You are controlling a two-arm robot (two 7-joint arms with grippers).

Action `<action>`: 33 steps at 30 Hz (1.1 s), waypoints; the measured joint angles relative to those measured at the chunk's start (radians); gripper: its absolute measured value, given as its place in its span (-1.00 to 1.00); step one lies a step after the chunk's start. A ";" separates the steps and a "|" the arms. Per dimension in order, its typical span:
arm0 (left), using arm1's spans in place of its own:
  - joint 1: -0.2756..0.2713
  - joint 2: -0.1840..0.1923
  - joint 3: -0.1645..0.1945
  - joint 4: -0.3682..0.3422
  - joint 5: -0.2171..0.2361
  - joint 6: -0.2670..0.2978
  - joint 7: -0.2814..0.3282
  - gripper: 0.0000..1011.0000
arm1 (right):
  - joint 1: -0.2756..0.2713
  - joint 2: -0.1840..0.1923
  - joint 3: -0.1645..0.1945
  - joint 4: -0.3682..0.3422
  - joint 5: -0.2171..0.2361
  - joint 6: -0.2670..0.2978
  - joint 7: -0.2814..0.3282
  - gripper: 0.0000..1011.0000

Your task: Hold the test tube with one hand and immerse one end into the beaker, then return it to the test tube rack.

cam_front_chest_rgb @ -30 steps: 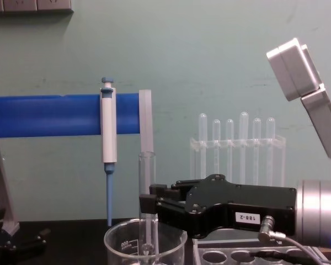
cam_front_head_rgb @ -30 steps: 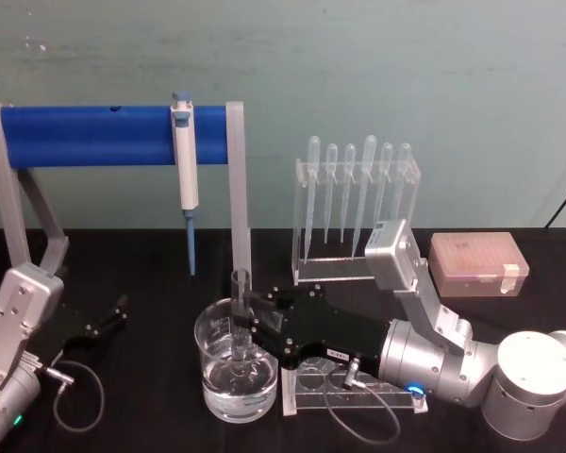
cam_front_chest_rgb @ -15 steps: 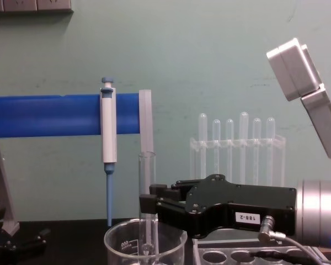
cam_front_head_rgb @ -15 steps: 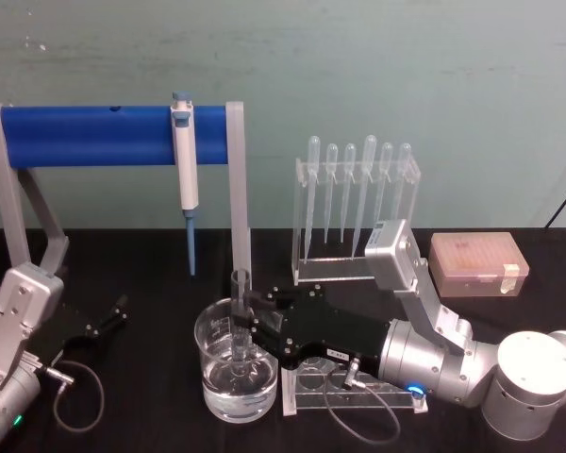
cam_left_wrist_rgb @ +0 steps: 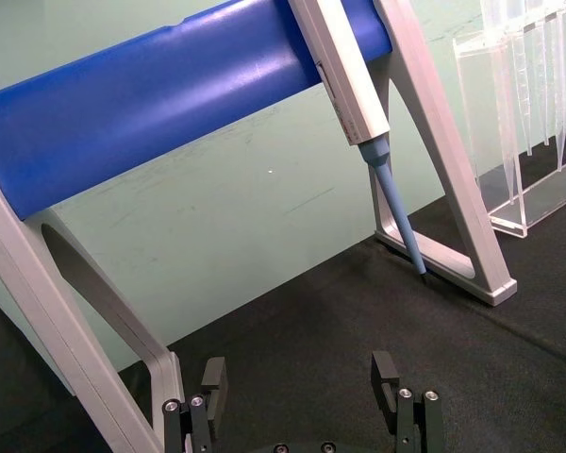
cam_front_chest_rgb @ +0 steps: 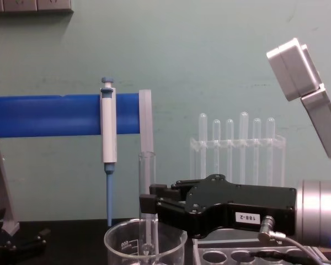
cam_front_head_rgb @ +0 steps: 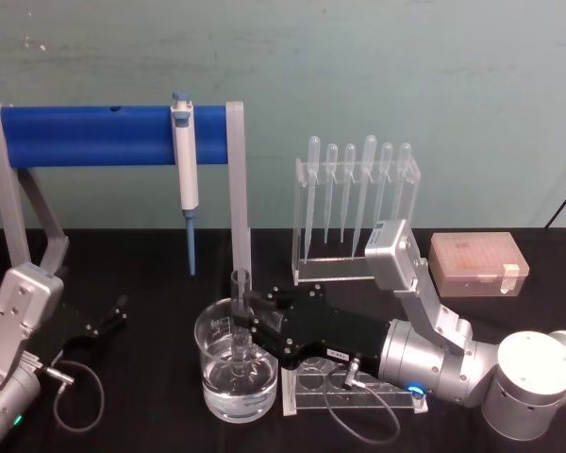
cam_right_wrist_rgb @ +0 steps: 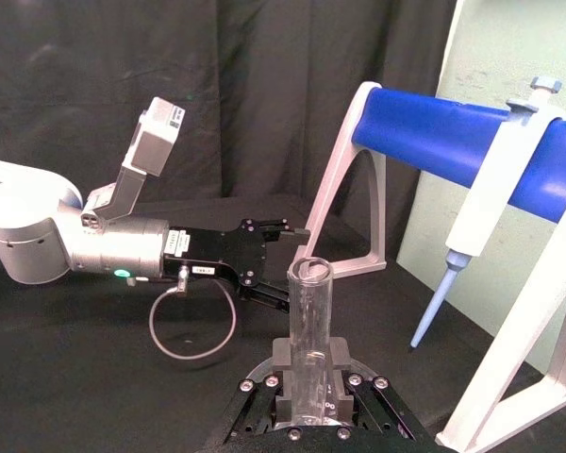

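The test tube [cam_front_head_rgb: 240, 316] stands upright with its lower end down inside the beaker [cam_front_head_rgb: 213, 377], which holds clear liquid. My right gripper [cam_front_head_rgb: 249, 323] is shut on the tube's middle, above the beaker rim. From the chest, the tube [cam_front_chest_rgb: 147, 204] rises out of the beaker [cam_front_chest_rgb: 121, 242] with the black gripper [cam_front_chest_rgb: 148, 202] clamped on it from the right. The right wrist view has the tube [cam_right_wrist_rgb: 310, 340] held between the fingers. My left gripper [cam_front_head_rgb: 113, 316] is held open above the table at the left; its fingers [cam_left_wrist_rgb: 214, 382] stand apart with nothing between them.
A blue-barred stand [cam_front_head_rgb: 104, 134] carries a white-and-blue pipettor [cam_front_head_rgb: 184, 170] behind the beaker. A clear rack of pipettes [cam_front_head_rgb: 357, 203] stands at the back, a clear holed rack [cam_front_head_rgb: 316, 382] lies under my right wrist, and a pink tip box [cam_front_head_rgb: 476, 264] sits far right.
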 joint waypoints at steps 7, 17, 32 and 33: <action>0.000 0.000 0.000 0.000 0.000 0.000 0.000 0.98 | 0.000 0.000 0.000 0.000 0.000 0.000 0.000 -0.52; 0.000 0.000 0.000 0.000 0.000 0.000 0.000 0.98 | 0.000 0.000 0.000 0.000 0.000 0.000 0.000 -0.52; 0.000 0.000 0.000 0.000 0.000 0.000 0.000 0.98 | 0.000 0.000 0.000 0.000 0.000 0.000 0.000 -0.52; 0.000 0.000 0.000 0.000 0.000 0.000 0.000 0.98 | 0.000 0.000 0.000 0.000 0.000 0.000 0.000 -0.52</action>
